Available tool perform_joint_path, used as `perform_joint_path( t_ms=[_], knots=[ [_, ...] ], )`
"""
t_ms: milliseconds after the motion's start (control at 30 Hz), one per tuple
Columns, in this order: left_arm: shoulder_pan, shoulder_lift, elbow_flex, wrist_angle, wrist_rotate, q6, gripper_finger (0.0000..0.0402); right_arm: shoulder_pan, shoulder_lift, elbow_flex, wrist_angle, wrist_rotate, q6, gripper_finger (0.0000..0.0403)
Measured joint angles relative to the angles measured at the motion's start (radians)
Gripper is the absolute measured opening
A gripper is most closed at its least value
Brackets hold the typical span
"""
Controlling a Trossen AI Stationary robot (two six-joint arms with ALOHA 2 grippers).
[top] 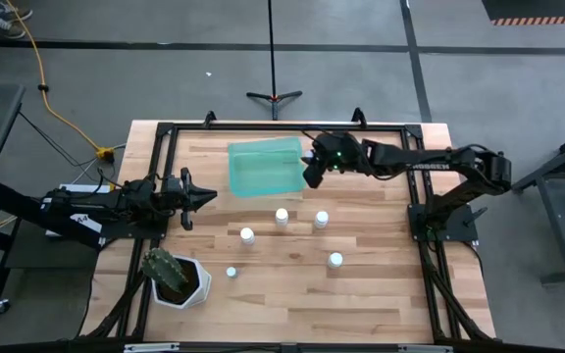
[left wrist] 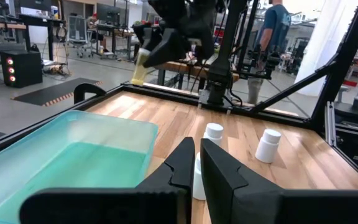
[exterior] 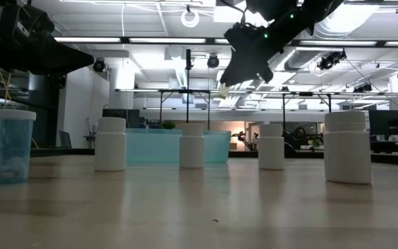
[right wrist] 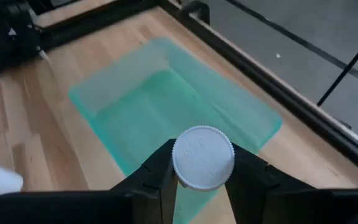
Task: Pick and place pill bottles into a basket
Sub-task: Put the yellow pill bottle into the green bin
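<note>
- The right gripper (right wrist: 202, 180), a dark two-finger pincer, is clamped on a small white ribbed-cap pill bottle (right wrist: 203, 157), held up off the table.
- Below and just ahead of it lies the translucent teal-green rectangular plastic basket (top: 263, 167), with nothing visible inside.
- Five more small white-capped pill bottles stand on the light wooden table (top: 381, 294), to one side of the basket; nearest is one (top: 321, 220).
- The left gripper (top: 204, 196) waits across the basket, fingers together, holding nothing.
</note>
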Motion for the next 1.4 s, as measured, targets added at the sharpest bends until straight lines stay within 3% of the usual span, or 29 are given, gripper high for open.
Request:
perform_joint_path(
  t_ms=[733,1200,1400],
  knots=[
    [0.0,0.0,0.0,0.0,0.0,-0.005,0.0065,0.04,0.285,0.007,0.141,-0.029,0.028,0.0102],
    [0.0,0.0,0.0,0.0,0.0,-0.005,0.0065,0.039,0.296,0.007,0.096,-0.045,-0.054,0.0104],
    [0.0,0.0,0.0,0.0,0.0,-0.005,0.0065,0.039,0.296,0.062,-0.016,-0.04,-0.105,0.0111]
  ],
)
